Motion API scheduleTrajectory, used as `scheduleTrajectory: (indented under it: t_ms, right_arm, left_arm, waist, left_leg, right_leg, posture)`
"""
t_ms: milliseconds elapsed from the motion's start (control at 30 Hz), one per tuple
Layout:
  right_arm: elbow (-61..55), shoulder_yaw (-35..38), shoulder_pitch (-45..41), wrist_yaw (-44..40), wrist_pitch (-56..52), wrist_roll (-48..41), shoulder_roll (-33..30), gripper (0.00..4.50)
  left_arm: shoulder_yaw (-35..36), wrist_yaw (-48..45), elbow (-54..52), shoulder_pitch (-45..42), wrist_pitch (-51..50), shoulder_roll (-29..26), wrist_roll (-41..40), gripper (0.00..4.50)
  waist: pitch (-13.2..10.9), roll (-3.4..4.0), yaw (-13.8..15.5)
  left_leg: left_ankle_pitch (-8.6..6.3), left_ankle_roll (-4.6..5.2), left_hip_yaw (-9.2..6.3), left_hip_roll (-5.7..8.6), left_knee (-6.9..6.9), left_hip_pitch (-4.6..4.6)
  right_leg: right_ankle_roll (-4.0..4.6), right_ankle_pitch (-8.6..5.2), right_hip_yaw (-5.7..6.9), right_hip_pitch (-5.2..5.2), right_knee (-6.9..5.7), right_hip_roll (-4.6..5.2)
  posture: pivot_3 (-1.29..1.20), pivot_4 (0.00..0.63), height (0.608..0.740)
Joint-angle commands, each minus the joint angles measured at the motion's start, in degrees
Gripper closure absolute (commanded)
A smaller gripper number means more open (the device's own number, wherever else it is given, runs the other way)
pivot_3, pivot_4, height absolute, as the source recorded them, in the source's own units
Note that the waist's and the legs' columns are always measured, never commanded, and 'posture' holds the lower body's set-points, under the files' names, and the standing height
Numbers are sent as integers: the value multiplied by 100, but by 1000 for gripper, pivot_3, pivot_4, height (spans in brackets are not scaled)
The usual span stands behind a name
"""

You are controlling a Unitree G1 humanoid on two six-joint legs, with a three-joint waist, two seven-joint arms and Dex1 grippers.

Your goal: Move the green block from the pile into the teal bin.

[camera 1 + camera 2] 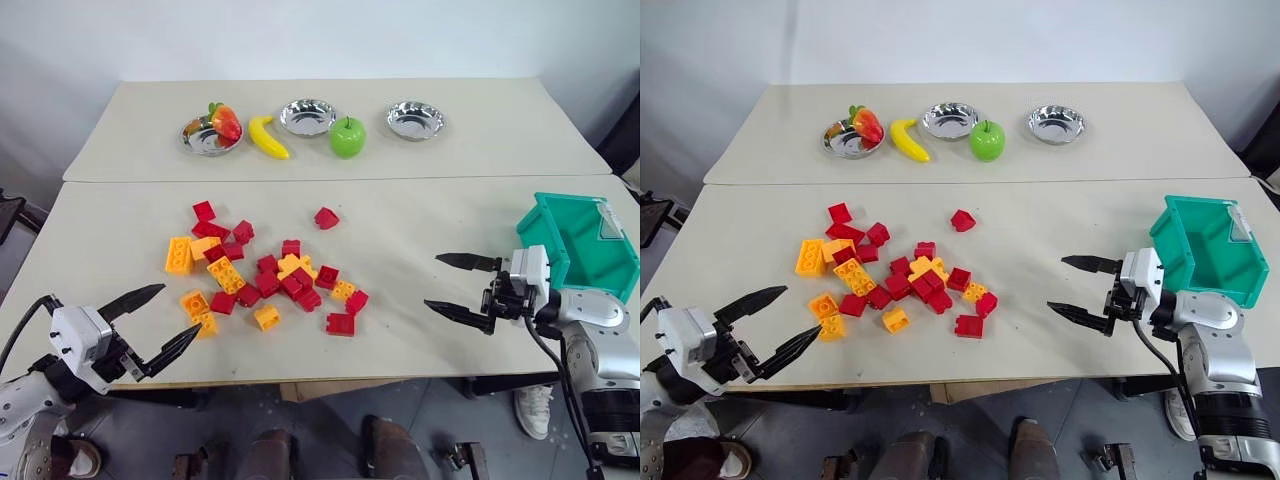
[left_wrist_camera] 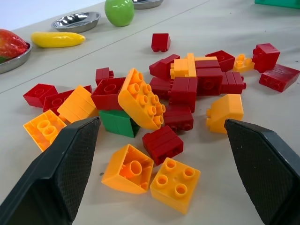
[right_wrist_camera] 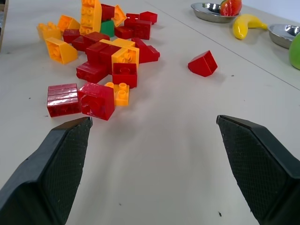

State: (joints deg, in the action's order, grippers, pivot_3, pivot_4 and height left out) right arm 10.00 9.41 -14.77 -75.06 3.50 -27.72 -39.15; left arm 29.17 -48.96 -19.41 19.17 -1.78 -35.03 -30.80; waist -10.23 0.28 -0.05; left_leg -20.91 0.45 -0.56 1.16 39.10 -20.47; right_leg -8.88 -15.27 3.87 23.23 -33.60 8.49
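The pile [image 1: 265, 275] of red, yellow and orange studded blocks lies on the near table, left of centre. The green block [image 2: 118, 123] sits low in it, tucked under a tilted orange block [image 2: 140, 99]; the right wrist view catches it at the pile's far side [image 3: 107, 28]. My left gripper [image 1: 178, 309] hovers open at the table's front left edge, pointing at the pile and holding nothing. My right gripper [image 1: 433, 281] is open and empty right of the pile, pointing left. Just behind that hand, at the table's right edge, stands the teal bin [image 1: 580, 245].
One red block [image 1: 326, 217] lies apart behind the pile. On the far table stand a green apple [image 1: 347, 137], a banana [image 1: 267, 137], two empty steel bowls [image 1: 308, 116] [image 1: 415, 119] and a bowl of fruit [image 1: 205, 138]. Bare tabletop separates the pile from the bin.
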Motion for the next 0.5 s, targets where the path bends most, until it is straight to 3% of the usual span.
scheduleTrajectory:
  t_ms: [33, 167, 500]
  right_arm:
    - [24, 102, -64, 13, 122, -26, 13, 36]
    - [88, 116, -93, 36, 158, -39, 32, 36]
    - [-879, -45, -433, 736, -356, -440, 769, 36]
  left_arm:
    - [57, -22, 0, -30, 100, -23, 18, 0]
    - [386, 346, 22, -270, -123, 216, -522, 0]
    - [1481, 1256, 1176, 156, 312, 1040, -413, 0]
  waist:
    - [0, 0, 0]
    - [0, 0, 4]
    - [0, 0, -11]
  left_leg:
    - [0, 0, 0, 0, 0, 0]
    - [0, 0, 0, -1, 2, 0]
    - [-3, -5, 20, -7, 2, 12]
  right_leg:
    - [0, 0, 0, 0, -1, 0]
    - [0, 0, 0, 0, -3, 1]
    - [0, 0, -1, 2, -11, -5]
  posture:
    - [0, 150, 740]
    - [0, 150, 740]
    - [0, 150, 740]
